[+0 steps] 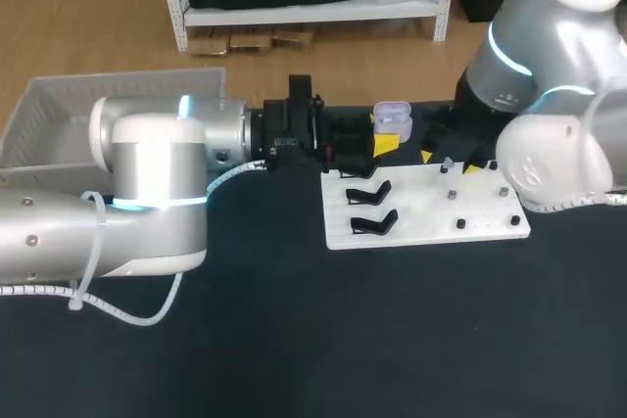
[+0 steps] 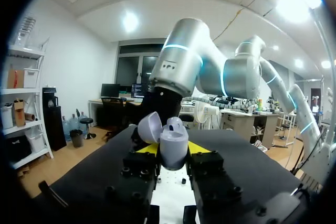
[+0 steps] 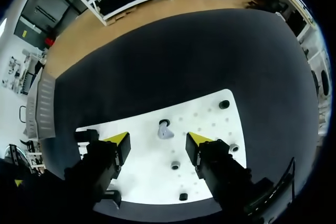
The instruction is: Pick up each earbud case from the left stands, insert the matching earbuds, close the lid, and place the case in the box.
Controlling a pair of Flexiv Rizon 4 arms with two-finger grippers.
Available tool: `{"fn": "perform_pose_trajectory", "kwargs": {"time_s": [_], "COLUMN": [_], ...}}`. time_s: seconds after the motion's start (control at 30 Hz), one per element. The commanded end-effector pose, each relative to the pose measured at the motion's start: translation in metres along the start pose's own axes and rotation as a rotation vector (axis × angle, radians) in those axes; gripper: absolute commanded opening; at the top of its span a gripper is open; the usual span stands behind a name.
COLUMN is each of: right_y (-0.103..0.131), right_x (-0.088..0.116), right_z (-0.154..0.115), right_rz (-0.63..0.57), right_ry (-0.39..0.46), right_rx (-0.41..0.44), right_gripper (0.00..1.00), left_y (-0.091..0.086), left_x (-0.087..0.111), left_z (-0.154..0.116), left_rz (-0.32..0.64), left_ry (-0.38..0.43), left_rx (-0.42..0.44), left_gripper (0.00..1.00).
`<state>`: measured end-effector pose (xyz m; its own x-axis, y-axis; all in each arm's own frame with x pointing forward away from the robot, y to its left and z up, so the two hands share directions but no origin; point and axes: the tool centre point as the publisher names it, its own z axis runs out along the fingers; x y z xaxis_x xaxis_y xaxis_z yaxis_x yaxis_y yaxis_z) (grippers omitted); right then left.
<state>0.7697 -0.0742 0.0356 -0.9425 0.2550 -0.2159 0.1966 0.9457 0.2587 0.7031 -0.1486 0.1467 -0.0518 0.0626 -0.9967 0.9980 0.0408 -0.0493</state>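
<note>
While the left hand has the lavender earbud case clamped from both sides between its yellow tips, the real risk, as I judge it, sits with the right hand. Its fingers are spread wide and grip nothing, and the small lavender earbud stands on the white board just ahead of the gap between them. That is a tiny, rounded target. If the fingers close off-centre, it could squirt sideways, topple off its seat or skate across the board towards the black pegs. A second hazard comes at the meeting point. The case's lid stands open and tilted to one side of the left hand, so an insertion that arrives crooked could knock the lid or twist the case in the grip. Now the poses. The left arm stretches out level over the dark tabletop, with its hand pointing forward and the case raised above its fingertips, facing the right arm. The right hand points straight down over the board, close beside the left hand. The black stands lie below the left hand, and the box waits far behind it, well apart from both.
</note>
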Motion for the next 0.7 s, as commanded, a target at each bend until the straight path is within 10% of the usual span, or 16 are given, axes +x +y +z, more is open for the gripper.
{"fn": "perform_pose_trajectory", "kwargs": {"time_s": [0.03,0.7], "right_y": [0.001,-0.013], "right_x": [-0.006,0.000], "right_z": [0.007,0.007], "right_rz": [0.002,0.146], "right_ry": [0.028,0.009], "right_rx": [-0.005,-0.002], "right_gripper": [0.66,0.45], "left_y": [-0.001,-0.001], "left_x": [0.002,0.002], "left_z": [0.000,0.000], "left_rz": [0.005,0.005], "left_ry": [-0.008,-0.008], "left_rx": [-0.005,-0.005], "left_gripper": [0.00,0.00]}}
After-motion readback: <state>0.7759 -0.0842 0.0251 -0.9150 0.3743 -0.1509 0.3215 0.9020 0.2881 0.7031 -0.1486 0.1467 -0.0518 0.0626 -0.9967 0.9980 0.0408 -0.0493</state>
